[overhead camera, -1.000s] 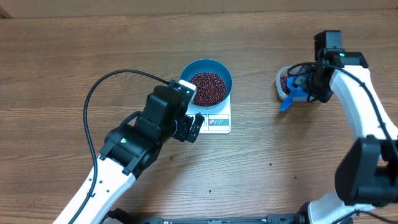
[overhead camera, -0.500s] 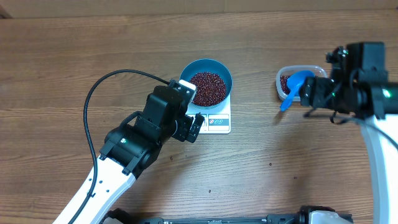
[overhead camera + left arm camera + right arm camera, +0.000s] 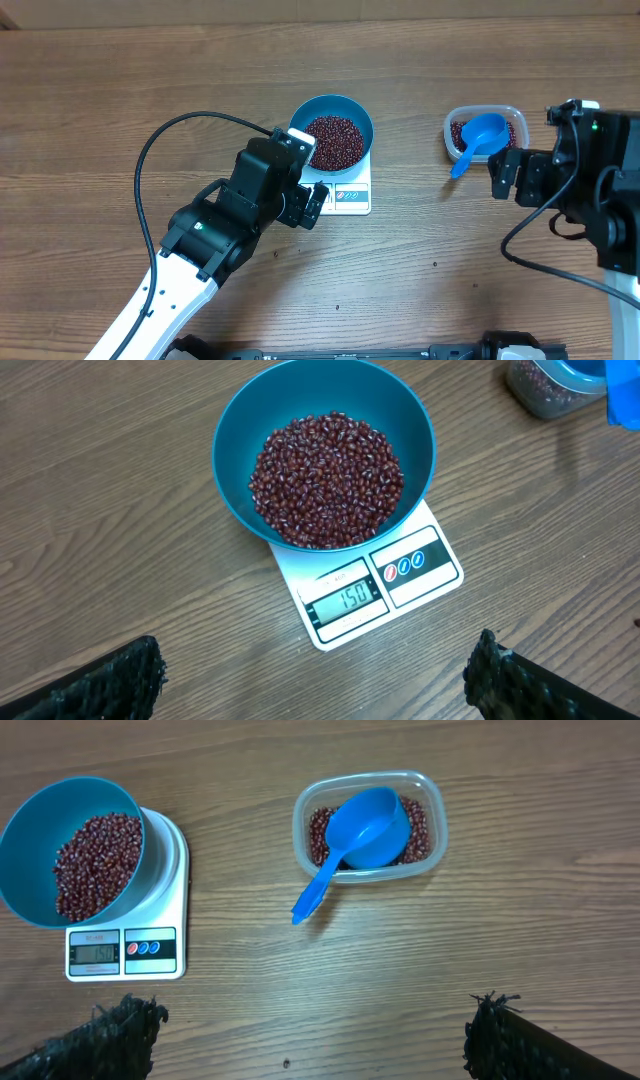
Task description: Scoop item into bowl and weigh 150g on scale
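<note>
Beans (image 3: 325, 480) fill much of the blue bowl (image 3: 232, 430), a loose dark red-brown heap below the rim. The bowl sits on the white scale (image 3: 430, 575), covering its far part. The display and buttons along the scale's near edge stay clear. In the left wrist view the display reads 150. Scale and bowl stand about mid-counter (image 3: 100, 100), a bit toward the far edge.

More beans lie in the clear plastic tub (image 3: 300, 825) toward the right edge of the counter, well apart from the scale. The blue scoop (image 3: 365, 825) rests in the tub, its cup on the beans. Its handle pokes out over the tub's near-left rim, and the tip hangs over the counter.

The left hand (image 3: 318, 645) hovers just on the near side of the scale. Its fingers are spread wide with nothing between them, touching neither scale nor bowl. A black cable (image 3: 150, 160) loops off the left arm.

The right hand (image 3: 320, 1010) is up off the counter on the near side of the tub, toward the right edge. Its fingers are also spread wide and grip nothing, clear of the scoop and the tub.
</note>
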